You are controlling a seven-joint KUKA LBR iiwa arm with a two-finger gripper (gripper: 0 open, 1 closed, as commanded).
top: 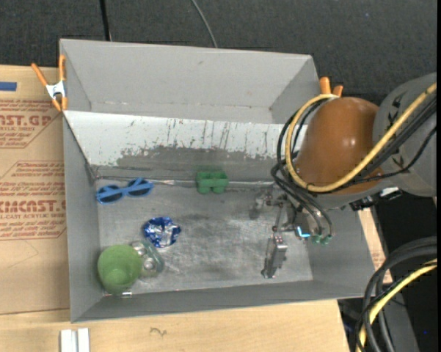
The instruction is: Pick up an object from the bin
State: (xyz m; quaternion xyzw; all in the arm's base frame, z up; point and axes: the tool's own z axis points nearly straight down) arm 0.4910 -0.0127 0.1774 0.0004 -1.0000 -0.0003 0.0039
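Nearest the lens sits the arm's orange cover (337,141), a smooth dome above the right edge of the bin, with yellow-and-black cables (400,123) looped round it. Below the dome the hand (274,257) reaches down toward the floor of the grey metal bin (198,86). It is in the right part of the bin, nearer the front edge than the back wall. Its metal tip is low over bare, scuffed floor, and whether the hand is apart or together I cannot tell (the linkage above it crowds that spot). Everything the bin contains lies to the left of the hand, and none of it touches the hand. Closest is a green block (211,181), a small studded brick lying at the foot of the back wall, about midway along it. Farther along the same wall, toward the back-left corner, a pair of blue toy glasses (123,190) lies flat on the floor. In the left half and nearer the front edge lies a crumpled blue-and-white wrapper (161,232), apart from the glasses. Just beside the wrapper, toward the front-left corner, a green round thing (119,268) (a ball or an upturned cup, I cannot say which) rests against a piece of clear plastic (150,260) and touches it. These two lie close to both the front edge and the left wall.
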